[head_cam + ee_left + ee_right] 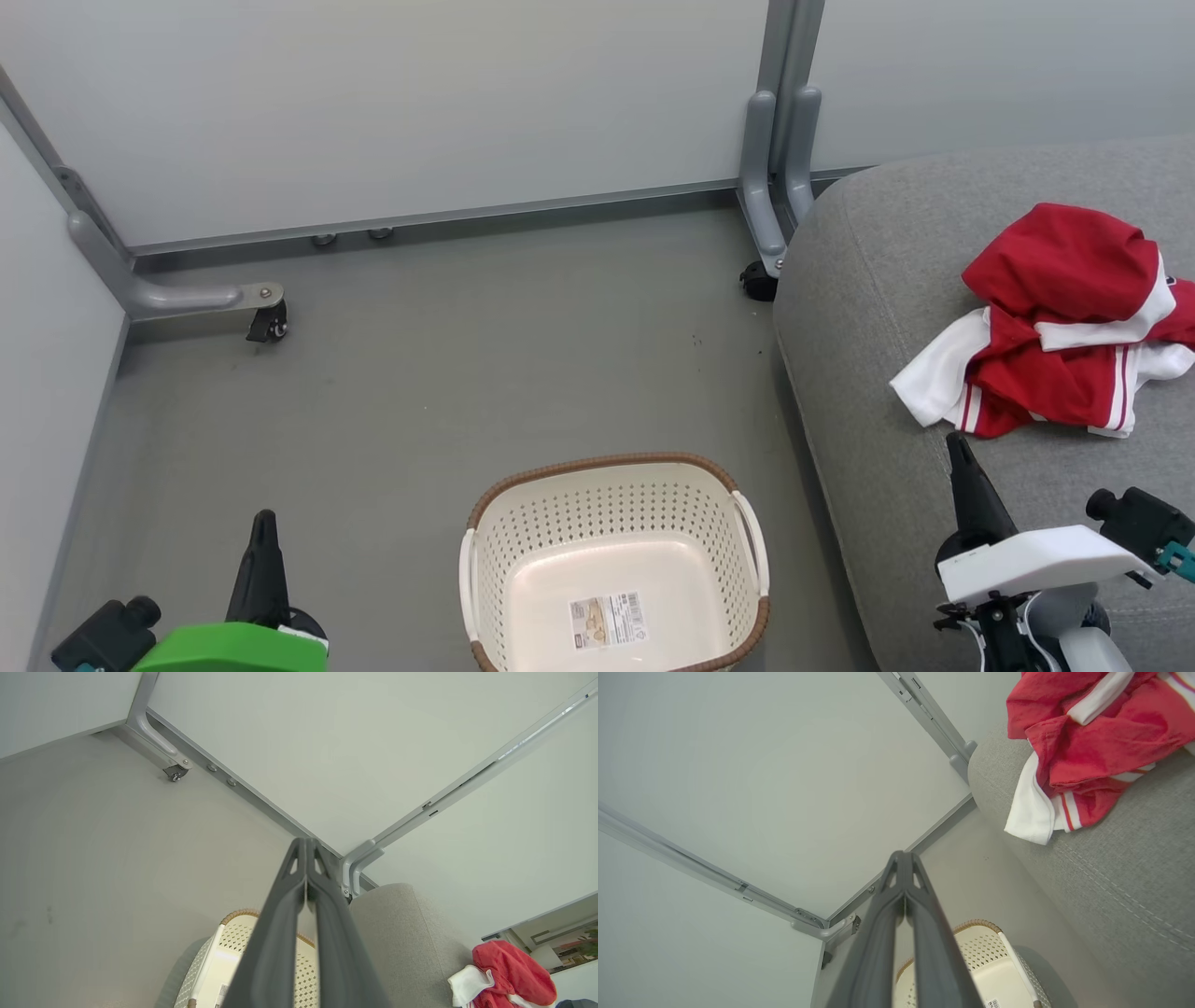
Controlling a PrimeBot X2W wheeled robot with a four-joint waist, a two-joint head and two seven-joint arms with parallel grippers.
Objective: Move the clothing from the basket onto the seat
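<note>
The left gripper (265,523) rises from the lower left of the head view, above a green wrist housing. Its two dark fingers are pressed together into one narrow spike that points up the frame over the grey floor (467,373). In the left wrist view the same gripper (306,843) runs up from the bottom centre with its tips meeting and nothing between them.

The right gripper (956,446) stands at the lower right of the head view on a white wrist housing. Its fingers are likewise closed into a single point, holding nothing. It hovers over the front part of the seat (878,280), and its tip is just below the clothing (1064,317) without touching it. In the right wrist view the tips of that gripper (903,855) are together at mid-frame.

The clothing lies in a crumpled red and white heap on the seat, at the right edge of the head view. It shows at the upper right of the right wrist view (1087,732) and at the lower right of the left wrist view (509,970).

The basket (597,464) sits on the floor at the bottom centre of the head view, between the two grippers and just left of the seat. Its pale bottom and label (607,619) are in plain sight.
</note>
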